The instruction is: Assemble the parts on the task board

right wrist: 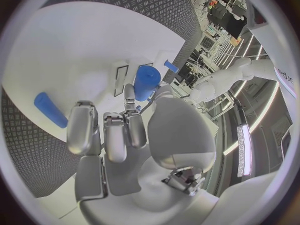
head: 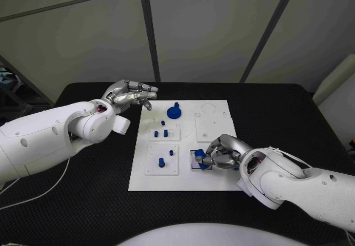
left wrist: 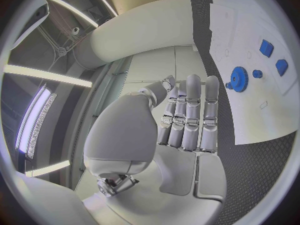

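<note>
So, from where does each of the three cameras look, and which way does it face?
Head view: from the robot's head, down at the task board; both arms show.
Left wrist view: behind the left hand, facing the blue gear.
Right wrist view: behind the right hand, over a blue cylinder.
Head and left wrist views share the gear.

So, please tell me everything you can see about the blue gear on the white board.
The blue gear is a small toothed wheel, plastic by its look, with a round hub or knob at its middle. It sits on the far part of the task board, a little left of the board's middle. In the left wrist view its teeth show clearly, with a small blue peg close by. Nothing touches it: the left hand hovers to its left, off the board, holding nothing, its fingers stretched out.
</note>
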